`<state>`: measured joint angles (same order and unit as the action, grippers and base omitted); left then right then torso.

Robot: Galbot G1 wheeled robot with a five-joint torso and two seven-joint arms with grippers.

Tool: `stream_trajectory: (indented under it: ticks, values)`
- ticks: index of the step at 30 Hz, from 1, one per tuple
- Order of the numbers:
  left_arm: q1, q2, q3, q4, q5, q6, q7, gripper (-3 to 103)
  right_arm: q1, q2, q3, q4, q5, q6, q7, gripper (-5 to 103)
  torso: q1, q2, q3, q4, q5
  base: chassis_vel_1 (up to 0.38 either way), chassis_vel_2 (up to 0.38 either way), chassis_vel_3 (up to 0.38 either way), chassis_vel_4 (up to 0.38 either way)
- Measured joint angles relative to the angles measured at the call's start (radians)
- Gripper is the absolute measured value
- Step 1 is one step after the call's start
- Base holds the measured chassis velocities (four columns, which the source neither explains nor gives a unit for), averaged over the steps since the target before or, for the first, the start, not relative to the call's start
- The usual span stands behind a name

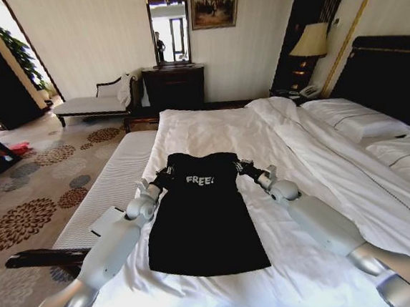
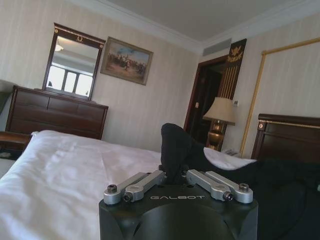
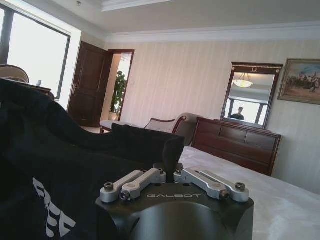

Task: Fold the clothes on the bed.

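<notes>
The clothes, a black T-shirt (image 1: 204, 222) with white "FREE!" lettering, lie lengthwise on the white duvet of the bed (image 1: 210, 128), narrowed to a long rectangle. My left gripper (image 1: 165, 177) is shut on the shirt's upper left corner, and my right gripper (image 1: 244, 168) is shut on its upper right corner. In the left wrist view, black fabric (image 2: 175, 145) stands up from between the closed fingers of the left gripper (image 2: 172, 176). In the right wrist view, the lettered fabric (image 3: 60, 165) is lifted beside the right gripper (image 3: 170, 172), which pinches a fold.
A narrow white padded bench (image 1: 113, 176) runs along the bed's left side. Pillows (image 1: 360, 118) and the dark headboard (image 1: 391, 65) are at the right. A dark dresser (image 1: 174, 84), a chaise longue (image 1: 89, 104) and a lamp (image 1: 311, 41) stand by the far wall.
</notes>
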<state>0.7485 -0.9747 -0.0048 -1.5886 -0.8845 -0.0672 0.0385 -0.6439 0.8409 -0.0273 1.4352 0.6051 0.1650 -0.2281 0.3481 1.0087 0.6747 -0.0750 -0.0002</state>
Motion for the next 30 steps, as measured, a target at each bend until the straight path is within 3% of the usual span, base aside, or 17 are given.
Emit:
stream_trajectory:
  ticks: [9, 15, 18, 21, 30]
  values:
    - [0.204, 0.086, -0.084, -0.178, 0.062, -0.036, -0.016, 2, -0.225, -0.051, 0.151, 0.153, -0.066, 0.04, 0.003, 2, 0.0, 0.0, 0.0, -0.0003, 0.0002, 0.0, 0.0, 0.0, 0.0]
    - [0.224, 0.105, -0.082, -0.217, 0.075, -0.05, -0.034, 2, -0.35, -0.066, 0.256, 0.239, -0.093, 0.053, 0.002, 2, 0.0, 0.0, 0.0, 0.0001, 0.0003, 0.0, 0.0, 0.0, 0.0]
    - [0.277, 0.119, -0.093, -0.248, 0.099, -0.076, -0.038, 2, -0.466, -0.075, 0.338, 0.3, -0.114, 0.071, 0.001, 2, 0.0, 0.0, 0.0, -0.001, -0.0001, 0.0, 0.0, 0.0, 0.0]
    - [0.361, 0.129, -0.12, -0.285, 0.141, -0.097, -0.037, 2, -0.559, -0.07, 0.375, 0.328, -0.153, 0.094, -0.001, 2, 0.0, 0.0, 0.0, 0.0001, 0.0003, 0.0, 0.0, 0.0, 0.0]
    - [0.481, 0.14, -0.139, -0.319, 0.234, -0.127, -0.03, 2, -0.714, -0.044, 0.405, 0.356, -0.232, 0.133, 0.01, 2, 0.0, 0.0, 0.0, -0.0002, 0.0003, 0.0, 0.0, 0.0, 0.0]
